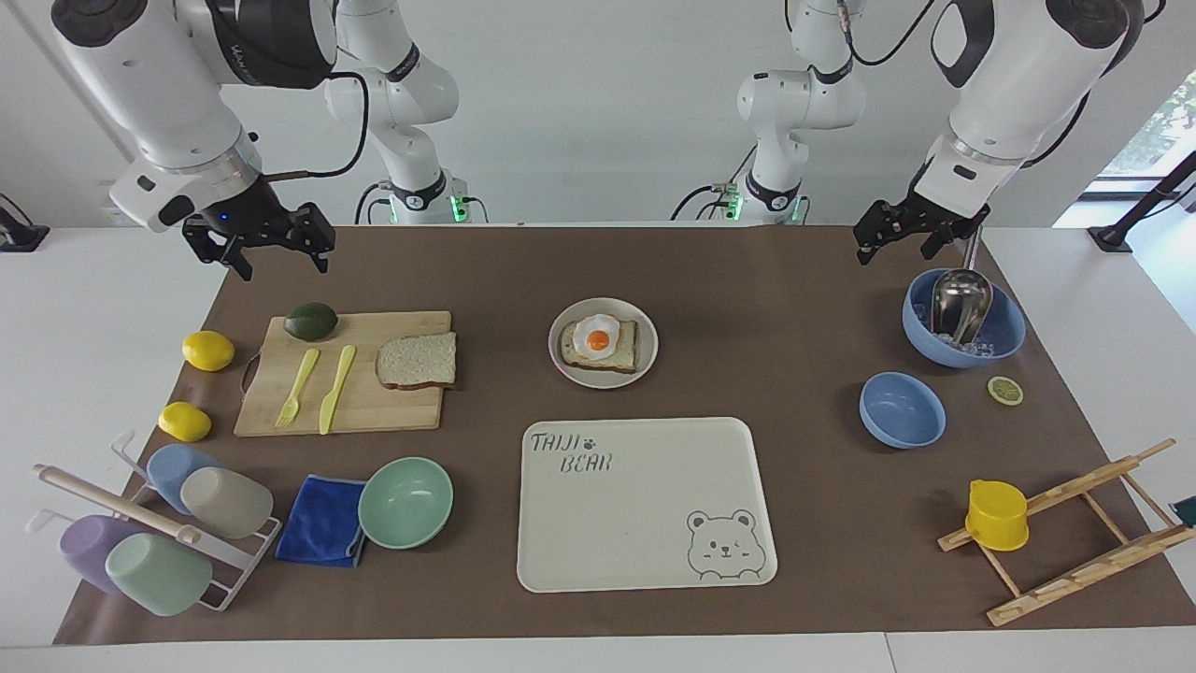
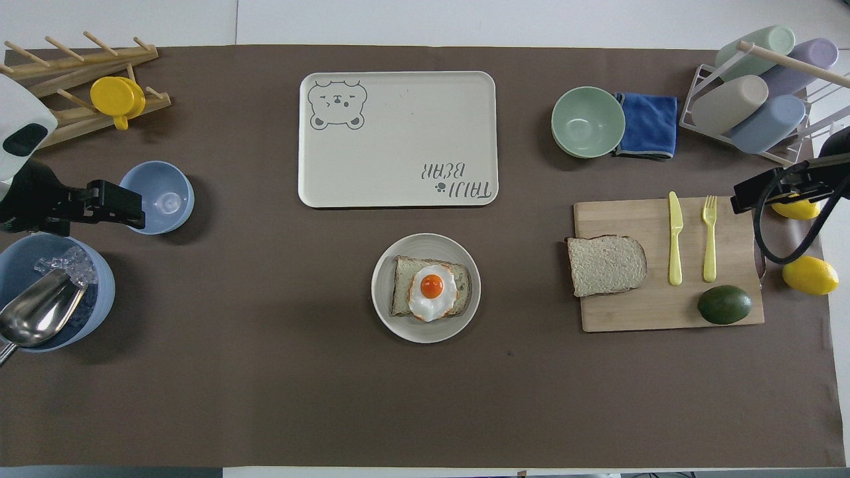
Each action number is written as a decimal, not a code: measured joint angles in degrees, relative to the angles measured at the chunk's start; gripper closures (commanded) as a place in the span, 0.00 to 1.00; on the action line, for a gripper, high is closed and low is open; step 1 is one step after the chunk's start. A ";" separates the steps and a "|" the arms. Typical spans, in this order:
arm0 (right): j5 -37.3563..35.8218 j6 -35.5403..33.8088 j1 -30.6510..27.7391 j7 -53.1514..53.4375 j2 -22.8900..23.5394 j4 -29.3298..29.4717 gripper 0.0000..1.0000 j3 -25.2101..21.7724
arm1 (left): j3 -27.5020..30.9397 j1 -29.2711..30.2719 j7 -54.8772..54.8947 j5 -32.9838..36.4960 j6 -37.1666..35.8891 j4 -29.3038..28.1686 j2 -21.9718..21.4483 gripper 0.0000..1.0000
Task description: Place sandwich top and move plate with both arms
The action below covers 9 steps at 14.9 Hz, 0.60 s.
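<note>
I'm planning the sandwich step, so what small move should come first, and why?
Probably bring the right gripper, open and up over the table's edge, down over the sandwich top. That plain slice lies untouched on the cutting board at its end, while the plate holds only egg toast. The left gripper waits open.

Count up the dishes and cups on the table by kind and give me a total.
Bowls: 3, mint green bowl, small blue bowl, big blue bowl
Plates: 1, the plate
Trays: 1, bear tray
Cups on the rack: 4
Yellow cup: 1
Total: 10
</note>
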 measured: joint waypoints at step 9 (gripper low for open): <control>-7.88 8.87 8.45 11.54 -0.08 -11.90 0.00 0.08 | -0.08 -0.02 0.00 0.00 0.00 0.00 0.00 0.00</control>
